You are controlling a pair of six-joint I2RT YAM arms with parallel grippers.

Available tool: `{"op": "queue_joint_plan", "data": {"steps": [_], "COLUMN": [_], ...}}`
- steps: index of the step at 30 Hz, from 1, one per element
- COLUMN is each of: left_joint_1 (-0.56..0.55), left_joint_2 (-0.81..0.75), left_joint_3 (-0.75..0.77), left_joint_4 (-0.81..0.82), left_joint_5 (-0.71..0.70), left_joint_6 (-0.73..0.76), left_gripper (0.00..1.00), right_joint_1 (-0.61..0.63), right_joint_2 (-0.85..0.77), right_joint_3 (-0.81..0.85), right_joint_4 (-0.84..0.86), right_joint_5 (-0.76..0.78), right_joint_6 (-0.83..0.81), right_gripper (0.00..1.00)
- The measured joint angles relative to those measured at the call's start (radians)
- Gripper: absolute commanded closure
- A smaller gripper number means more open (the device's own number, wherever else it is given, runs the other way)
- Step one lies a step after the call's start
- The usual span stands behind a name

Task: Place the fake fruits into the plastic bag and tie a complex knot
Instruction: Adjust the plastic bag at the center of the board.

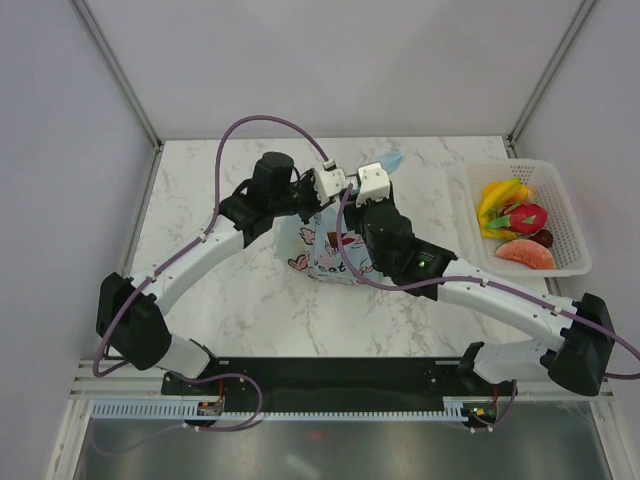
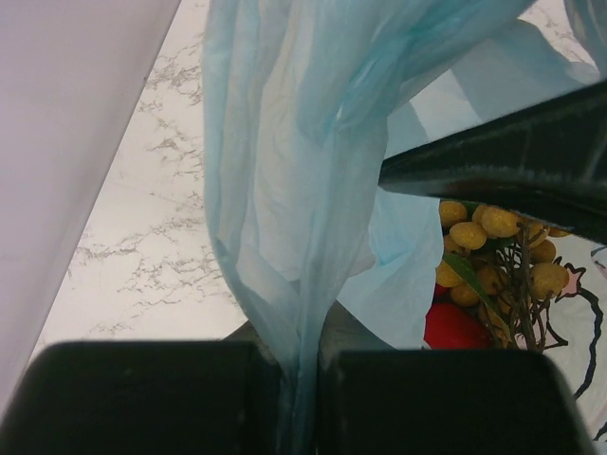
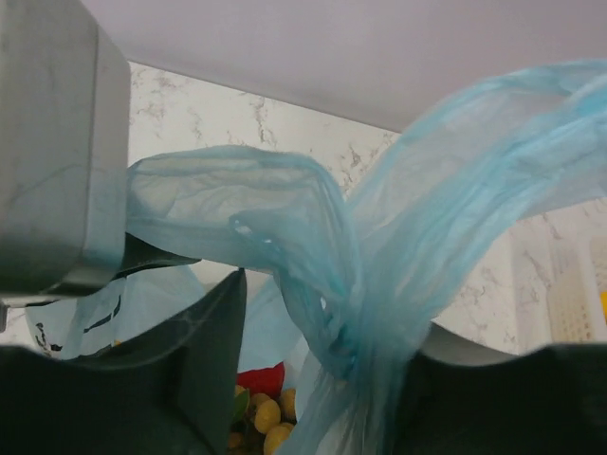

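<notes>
The light-blue plastic bag (image 1: 325, 250) stands at the table's middle, with both grippers just above its mouth. My left gripper (image 1: 325, 200) is shut on one gathered handle (image 2: 302, 379). My right gripper (image 1: 362, 200) has its jaws apart around the other, twisted handle (image 3: 365, 332), whose loop (image 1: 392, 160) sticks out behind. Inside the bag I see the tan round cluster (image 2: 484, 246) and a red fruit (image 2: 455, 327). Yellow bananas (image 1: 497, 195), the pink-red dragon fruit (image 1: 526, 216), the orange-red slice (image 1: 525, 254) and the dark ball (image 1: 543, 238) lie in the basket.
The white mesh basket (image 1: 570, 215) stands at the right edge of the marble table (image 1: 200, 190). White walls close the table on the back and sides. The left gripper's pale body (image 3: 62, 142) hangs close beside the right gripper.
</notes>
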Motion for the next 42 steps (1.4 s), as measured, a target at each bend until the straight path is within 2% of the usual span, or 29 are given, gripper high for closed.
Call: {"op": "queue_joint_plan", "data": {"steps": [1,7,12,14,18,24,29,34,37,42], "left_joint_1": [0.0,0.0,0.001,0.003,0.01,0.019,0.021,0.021,0.021,0.021], "left_joint_2": [0.002,0.006,0.007,0.007,0.007,0.007,0.007,0.007,0.006,0.003], "left_joint_3": [0.0,0.0,0.0,0.0,0.0,0.0,0.0,0.0,0.0,-0.006], "left_joint_4": [0.001,0.005,0.005,0.005,0.005,0.005,0.005,0.005,0.005,0.005], "left_joint_5": [0.0,-0.024,-0.057,-0.071,-0.08,-0.089,-0.09,-0.089,-0.087,-0.085], "left_joint_6": [0.0,0.0,0.0,0.0,-0.001,-0.008,-0.013,-0.017,-0.017,-0.017], "left_gripper": [0.98,0.98,0.98,0.98,0.98,0.98,0.98,0.98,0.98,0.98], "right_joint_1": [0.0,-0.053,-0.191,-0.264,-0.368,-0.439,-0.569,-0.69,-0.706,-0.713], "right_joint_2": [0.0,-0.065,-0.164,-0.208,-0.247,-0.237,-0.231,-0.174,-0.116,-0.04], "right_joint_3": [-0.004,-0.076,-0.121,-0.147,-0.196,-0.239,-0.288,-0.32,-0.32,-0.291], "right_joint_4": [0.001,0.019,0.02,0.029,0.064,0.116,0.206,0.38,0.455,0.484], "right_joint_5": [0.006,-0.112,-0.322,-0.478,-0.768,-1.103,-1.305,-1.518,-1.618,-1.729], "right_joint_6": [-0.01,-0.035,-0.024,-0.008,0.024,0.061,0.129,0.242,0.283,0.303], "right_gripper": [0.33,0.16,0.06,0.02,0.02,0.02,0.02,0.02,0.02,0.02]}}
